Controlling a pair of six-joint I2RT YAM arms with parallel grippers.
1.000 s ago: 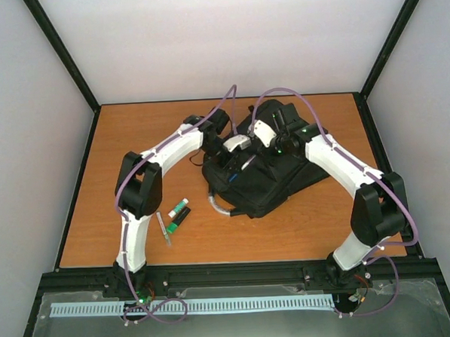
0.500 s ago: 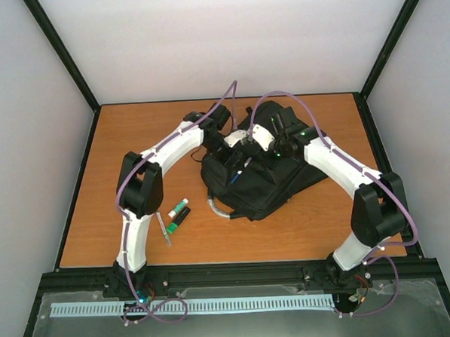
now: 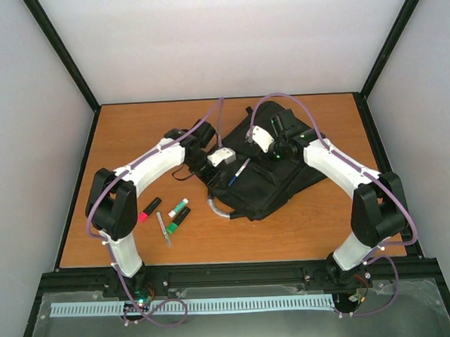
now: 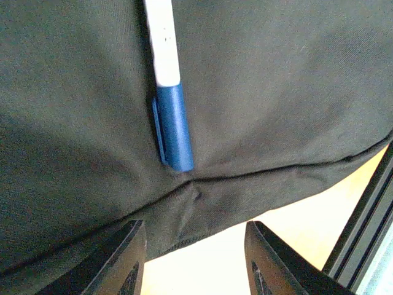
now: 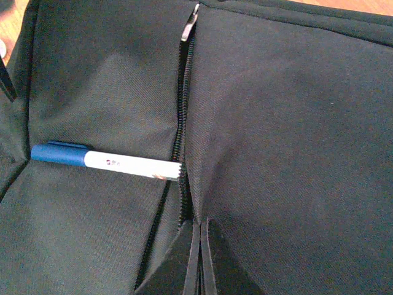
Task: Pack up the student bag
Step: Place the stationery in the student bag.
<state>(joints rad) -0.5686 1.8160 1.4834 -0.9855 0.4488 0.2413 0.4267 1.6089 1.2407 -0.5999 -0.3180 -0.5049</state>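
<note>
The student bag [image 3: 274,173], a large black backpack, lies in the middle of the table. A white pen with a blue cap [image 3: 238,171] lies on the bag, its white end at the open zipper [image 5: 182,123]. The pen [image 5: 104,161] rests free. My left gripper [image 3: 226,159] stands open at the bag's left edge, just short of the pen's blue cap [image 4: 174,126], with nothing between its fingers [image 4: 132,258]. My right gripper [image 3: 258,139] is shut on a fold of the bag's fabric [image 5: 199,246] beside the zipper.
On the table left of the bag lie a pink-tipped black marker [image 3: 149,209], two green markers [image 3: 180,214] and a thin pen [image 3: 164,228]. The bag's grey loop handle [image 3: 216,207] sticks out toward them. A black frame rail [image 4: 362,227] runs along the table's edge.
My left gripper opened, let go of the blue-capped pen on the bag and drew back to the left. Its elbow swung left, uncovering the pink marker. The right gripper kept its hold.
</note>
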